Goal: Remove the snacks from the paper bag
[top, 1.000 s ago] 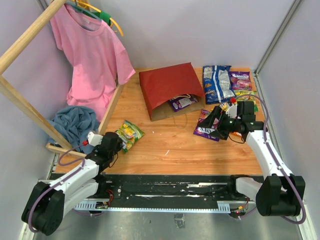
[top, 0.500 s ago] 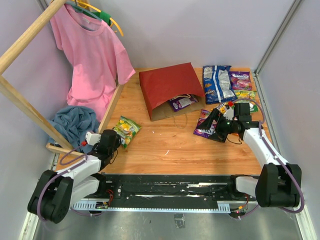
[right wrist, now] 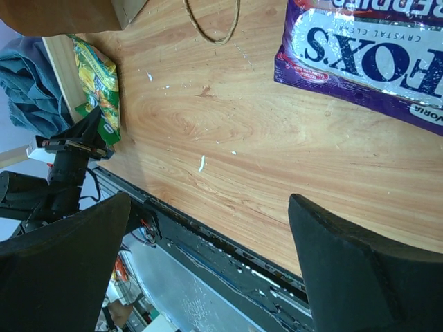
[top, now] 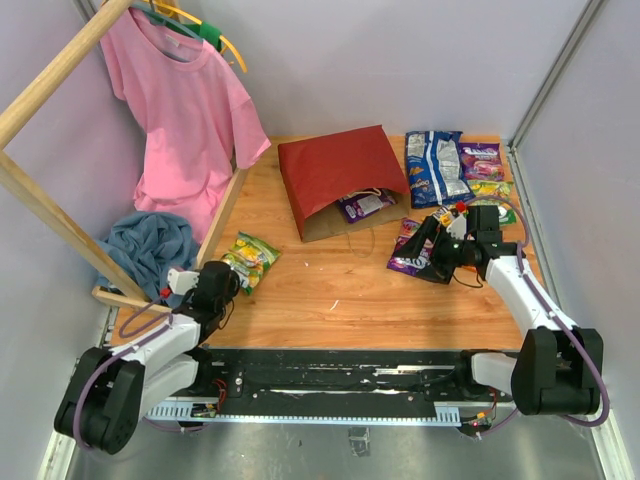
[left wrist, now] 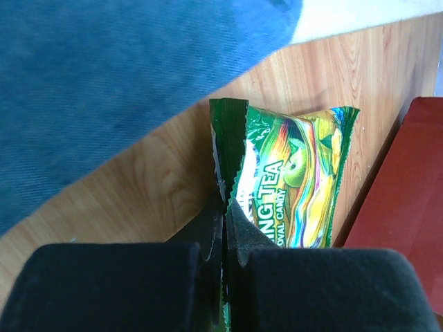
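The red paper bag (top: 335, 172) lies on its side at the back of the table, its mouth toward me, and a purple packet (top: 365, 205) shows inside the mouth. My left gripper (top: 221, 284) is shut on the edge of a green candy packet (top: 251, 258), and the packet (left wrist: 297, 183) fans out beyond the pinching fingertips (left wrist: 239, 225). My right gripper (top: 432, 246) hangs open and holds nothing, over the near end of a purple Fox's packet (top: 410, 250). That packet (right wrist: 367, 52) lies flat beyond the wide jaws of the right gripper (right wrist: 209, 207). A blue-white bag (top: 435, 165) and smaller packets (top: 482, 160) lie at the back right.
A blue cloth heap (top: 150, 245) lies left of the green packet, against a wooden frame (top: 222, 215). A pink shirt (top: 180, 110) hangs at the back left. The bag's twisted handle (right wrist: 211, 24) loops onto the wood. The table's near edge (top: 340, 350) meets a black rail.
The left gripper has drawn the green packet slightly left and away. The right gripper has kept its place over the purple packet and stayed open.
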